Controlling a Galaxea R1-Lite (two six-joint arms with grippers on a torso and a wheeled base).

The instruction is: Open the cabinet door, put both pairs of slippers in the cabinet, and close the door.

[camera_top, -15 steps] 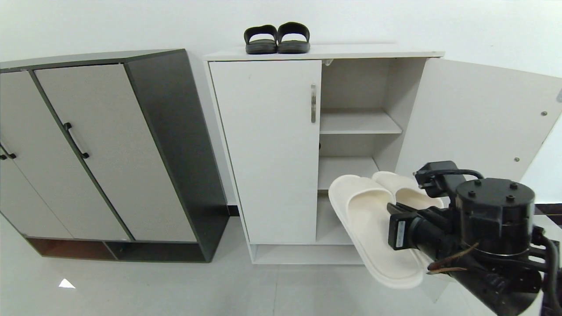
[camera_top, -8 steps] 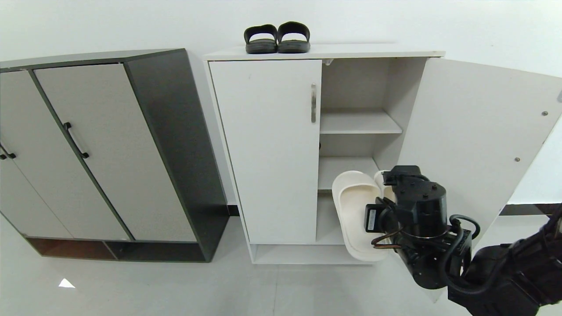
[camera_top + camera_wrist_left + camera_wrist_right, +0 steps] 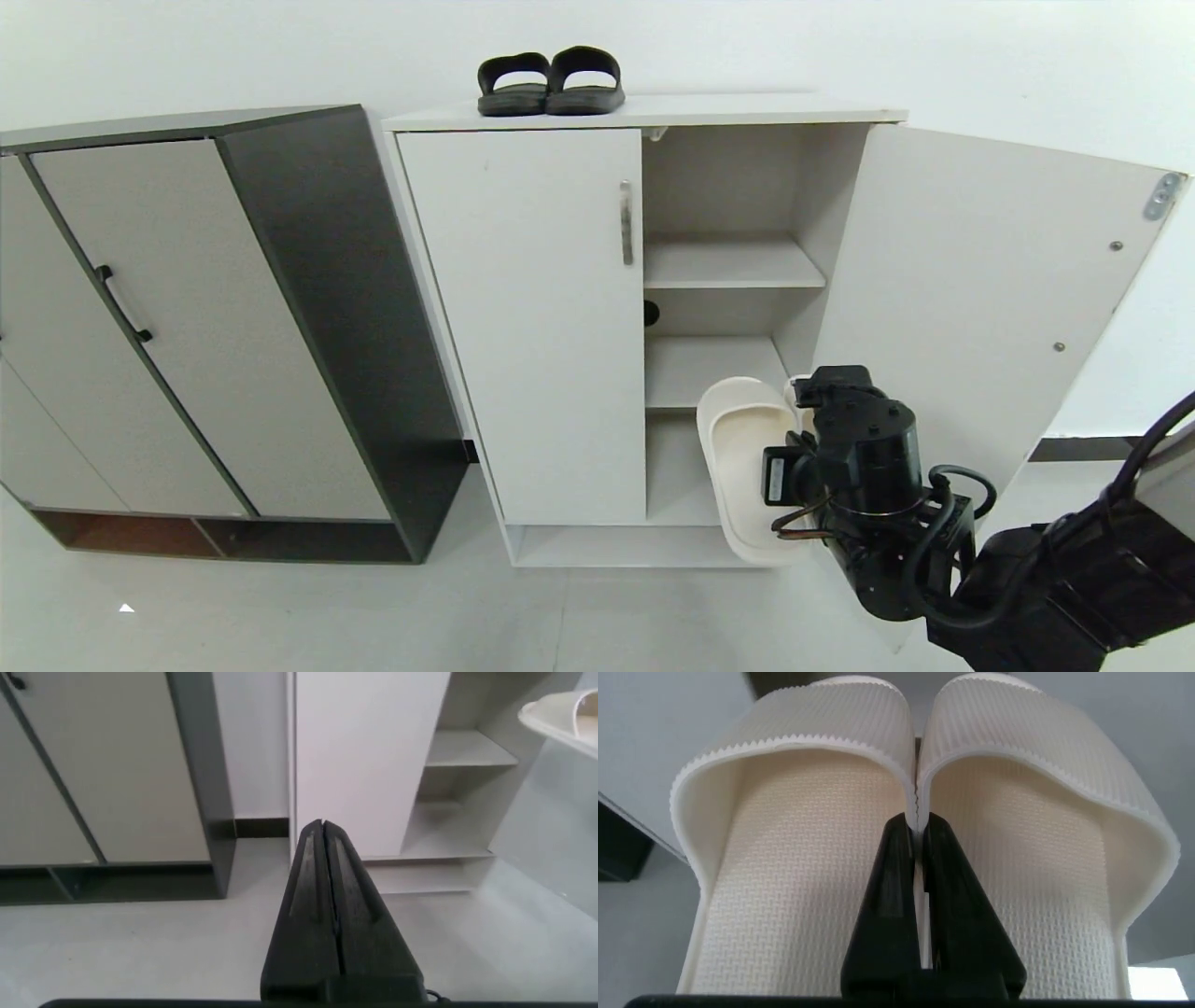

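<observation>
R pincer (image 3: pixel 917 829), lower right of head view: clamped on the inner edges of the white slippers (image 3: pixel 742 467), pair held side by side. L pincer (image 3: pixel 323 835): jaws together, nothing held, well back from cabinet (image 3: pixel 523 327). White pair sits low centre-right, just in front of the open bay, long axis running from pincer toward the lower shelf (image 3: pixel 705 369). R arm nearer; judged next: straight push in. Door (image 3: pixel 971 280) wide open. Black slippers (image 3: pixel 549 82) on cabinet top, upper centre.

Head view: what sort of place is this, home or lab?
Probably an entryway, or a mock-up of one: a white cabinet with shoe shelves, black slippers on top, and a grey cabinet beside it.
</observation>
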